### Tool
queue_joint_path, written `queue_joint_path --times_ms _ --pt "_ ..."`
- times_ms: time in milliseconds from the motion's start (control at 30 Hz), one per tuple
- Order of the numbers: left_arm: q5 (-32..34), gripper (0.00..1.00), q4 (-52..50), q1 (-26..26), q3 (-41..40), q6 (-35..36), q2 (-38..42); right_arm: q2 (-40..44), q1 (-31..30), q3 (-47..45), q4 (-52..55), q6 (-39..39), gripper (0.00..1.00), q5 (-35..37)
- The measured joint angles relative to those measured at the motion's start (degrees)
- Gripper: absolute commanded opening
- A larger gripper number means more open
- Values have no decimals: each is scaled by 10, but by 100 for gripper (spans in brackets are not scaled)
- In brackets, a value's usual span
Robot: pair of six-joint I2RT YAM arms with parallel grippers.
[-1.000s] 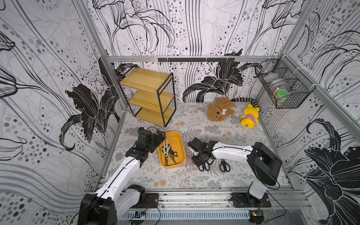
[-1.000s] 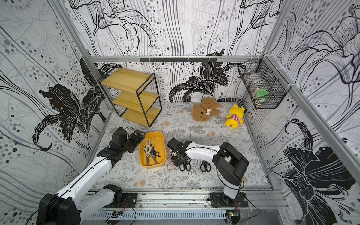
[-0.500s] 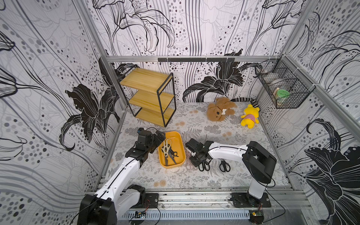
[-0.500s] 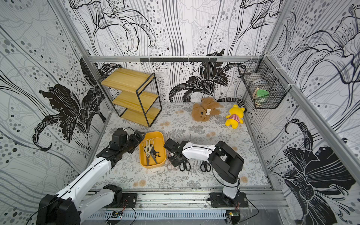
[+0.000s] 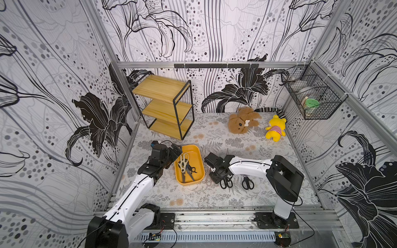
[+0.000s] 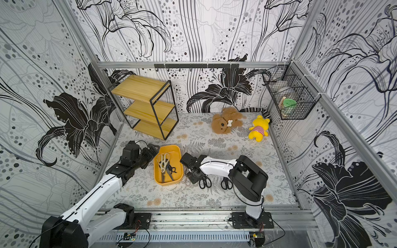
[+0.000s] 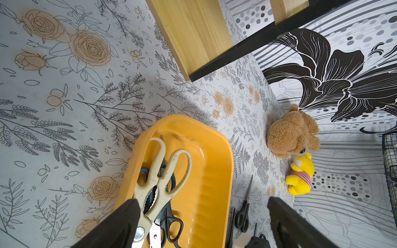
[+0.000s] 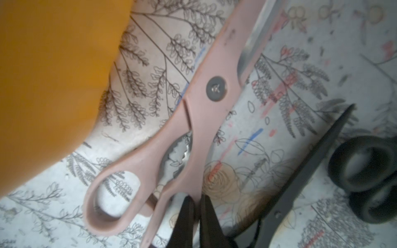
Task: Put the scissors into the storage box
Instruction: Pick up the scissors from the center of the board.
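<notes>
In both top views, 1 shallow orange-yellow plastic storage box point(image 5: 196, 157) point(image 6: 175, 158) sat on the floral tabletop point(image 5: 214, 197) between the 2 arms, its long axis running from the front rail toward the back wall. Inside lay 1 pair of cream kitchen shears point(image 5: 183, 162), aligned with the box, loops at the far end and blades toward the front, with 1 small black pair point(image 5: 191, 170) beside them. Outside lay 1 pair of black-handled scissors point(image 5: 226, 183), partly under the right hand point(image 5: 216, 179), and 1 second black-handled pair point(image 5: 248, 184). Both had their loops toward the front and blades pointing back. The left hand point(image 5: 176, 151) hovered at the box's far corner.

The left wrist view showed the left hand point(image 7: 203, 199) with its fingers wide apart above the box, which held 3 pairs: the shears, 1 dark blue-handled pair point(image 7: 142, 171) beneath, and the small black pair.

The right wrist view showed the right hand point(image 8: 196, 206) pinched together on a handle loop of 1 pair of pale pink scissors point(image 8: 199, 107). These lay flat on the tabletop just beside the box's outer wall, blades pointing away from the hand.
</notes>
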State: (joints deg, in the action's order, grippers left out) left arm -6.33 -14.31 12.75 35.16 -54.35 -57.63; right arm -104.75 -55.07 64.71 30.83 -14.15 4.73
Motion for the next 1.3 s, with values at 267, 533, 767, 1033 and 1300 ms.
queue_joint_path --times_ms 267,533,767,1033,1300 --pt "3 98 -8 0 0 0 2 0 0 3 3 1 0 1" --pt "3 98 -9 0 0 2 2 0 0 32 36 -3 0 11" --pt "4 98 -10 0 0 9 1 2 7 87 69 -3 0 34" --pt "13 98 -12 0 0 21 0 14 52 132 113 -3 0 65" --pt "20 97 -11 0 -1 32 -6 8 57 276 155 -16 0 71"
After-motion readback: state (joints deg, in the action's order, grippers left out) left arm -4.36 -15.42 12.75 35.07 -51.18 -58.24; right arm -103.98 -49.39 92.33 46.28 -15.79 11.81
